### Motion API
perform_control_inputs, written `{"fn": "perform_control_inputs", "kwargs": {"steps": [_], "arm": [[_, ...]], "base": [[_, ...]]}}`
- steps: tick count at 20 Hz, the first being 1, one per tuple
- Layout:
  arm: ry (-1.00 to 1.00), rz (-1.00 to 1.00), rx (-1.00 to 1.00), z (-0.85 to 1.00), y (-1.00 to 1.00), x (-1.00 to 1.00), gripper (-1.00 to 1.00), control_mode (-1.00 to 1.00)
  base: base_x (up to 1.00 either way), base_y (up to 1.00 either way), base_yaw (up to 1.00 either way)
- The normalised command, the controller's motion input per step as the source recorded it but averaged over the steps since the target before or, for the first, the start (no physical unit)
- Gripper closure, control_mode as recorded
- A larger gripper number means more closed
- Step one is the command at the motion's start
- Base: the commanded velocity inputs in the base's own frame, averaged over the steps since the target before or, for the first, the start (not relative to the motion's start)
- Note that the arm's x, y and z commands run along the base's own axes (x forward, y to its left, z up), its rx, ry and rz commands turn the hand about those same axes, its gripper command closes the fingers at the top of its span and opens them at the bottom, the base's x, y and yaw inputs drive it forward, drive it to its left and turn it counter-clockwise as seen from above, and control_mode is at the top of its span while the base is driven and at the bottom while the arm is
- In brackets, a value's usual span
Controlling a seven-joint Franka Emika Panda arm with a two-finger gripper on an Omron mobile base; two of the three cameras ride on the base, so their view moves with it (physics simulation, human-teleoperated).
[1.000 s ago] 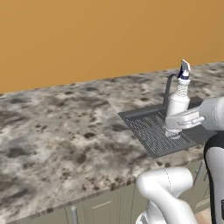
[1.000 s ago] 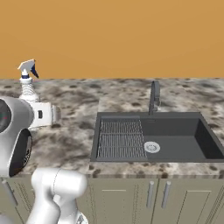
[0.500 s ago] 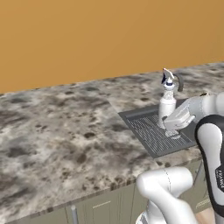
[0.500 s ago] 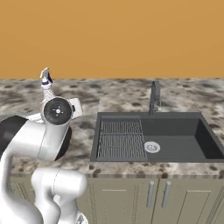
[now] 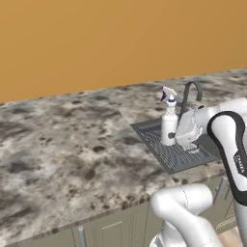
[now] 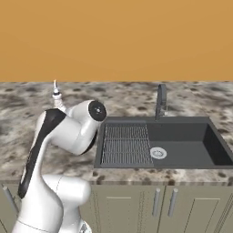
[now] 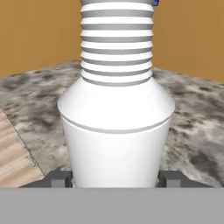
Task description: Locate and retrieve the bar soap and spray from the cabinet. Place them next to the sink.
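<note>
The hand (image 7: 116, 179) is closed on the spray (image 5: 169, 126), its two dark fingertips (image 7: 59, 178) pressed to either side of the white bottle's lower body in the hand view, where the bottle rises upright with its ribbed neck toward the top; in the left base view the spray stands upright with its blue-grey trigger head uppermost, showing against the ribbed drainboard at the left end of the sink (image 5: 166, 149), though whether its base touches anything or hangs above it cannot be told; in the right base view just the nozzle tip of the spray (image 6: 56, 91) shows above the white arm, over the speckled stone table (image 6: 27, 136) to the left of the sink (image 6: 182, 141); the dark curved faucet (image 5: 190, 94) rises behind the basin, just beyond the bottle as the left base view shows it; the table (image 5: 62, 154) runs wide to the left under an orange wall (image 5: 96, 38); grey-green base cabinets (image 6: 136, 207) with short handles sit below the table's front edge.
</note>
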Motion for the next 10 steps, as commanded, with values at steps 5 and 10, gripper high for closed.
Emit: {"fn": "perform_control_inputs", "kwargs": {"steps": [5, 10], "arm": [[-0.04, 0.25, 0.03, -0.31, -0.09, 0.50, 1.00, -1.00], [0.00, 0.32, 0.07, -0.44, 0.01, 0.45, 1.00, -1.00]], "base": [[0.00, 0.00, 0.00], [0.00, 0.00, 0.00]]}}
